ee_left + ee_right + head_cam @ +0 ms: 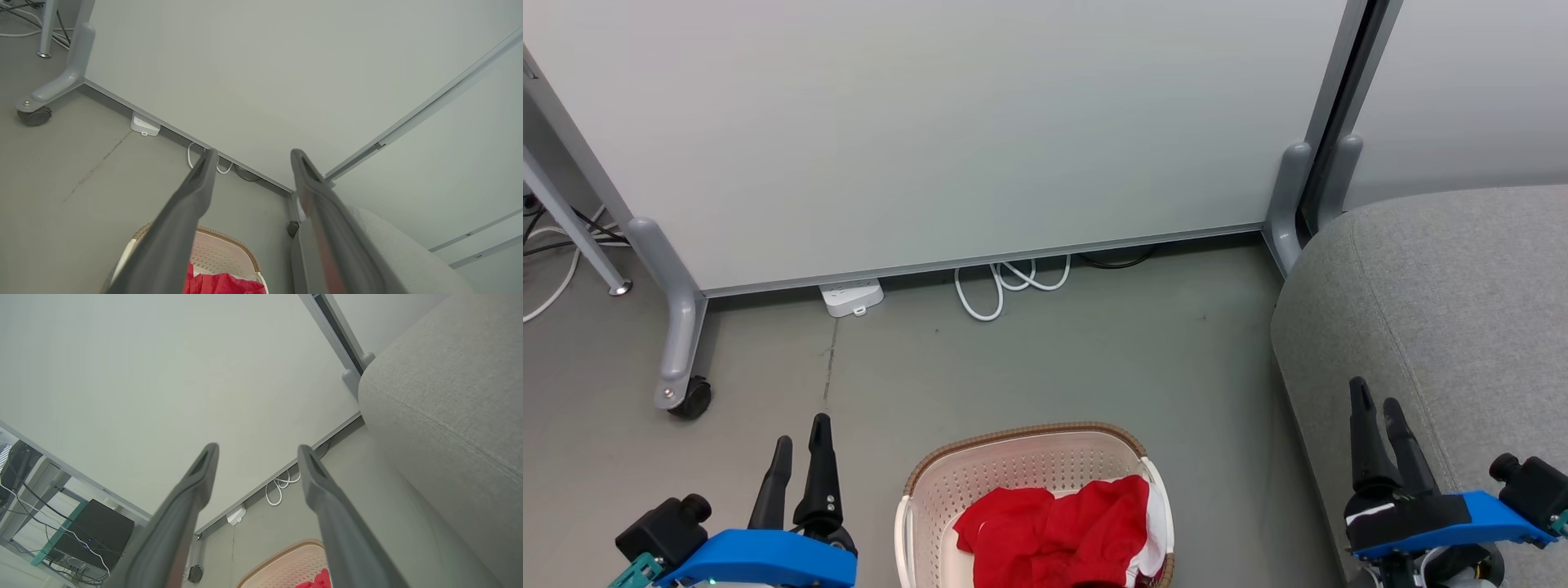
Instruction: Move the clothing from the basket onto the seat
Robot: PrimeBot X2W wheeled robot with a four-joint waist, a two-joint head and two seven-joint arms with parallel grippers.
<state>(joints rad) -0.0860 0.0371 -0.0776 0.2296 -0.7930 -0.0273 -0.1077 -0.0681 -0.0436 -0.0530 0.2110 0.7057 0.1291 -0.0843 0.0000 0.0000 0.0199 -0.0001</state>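
In the head view, we see the basket [1021, 430] on the grey floor [1094, 367] at bottom centre. The clothing [1054, 523] is heaped red inside it, with a sliver of white at its right edge. The seat [1445, 302] rises at the right, near the basket but apart from it. Our left gripper [802, 429] hovers over the floor left of the basket, and our right gripper [1374, 392] shows against the seat's rounded edge. A pale partition [931, 122] stands behind, with a power strip [852, 296] and a looped white cable [1005, 286] at its foot.

In the left wrist view, we look between fingers spread wide and empty. The basket and its red load lie below them, and the seat is at lower right.

In the right wrist view, the fingers stand equally parted, holding nothing. The basket's rim and a scrap of red show at the bottom, and the seat is at upper right.
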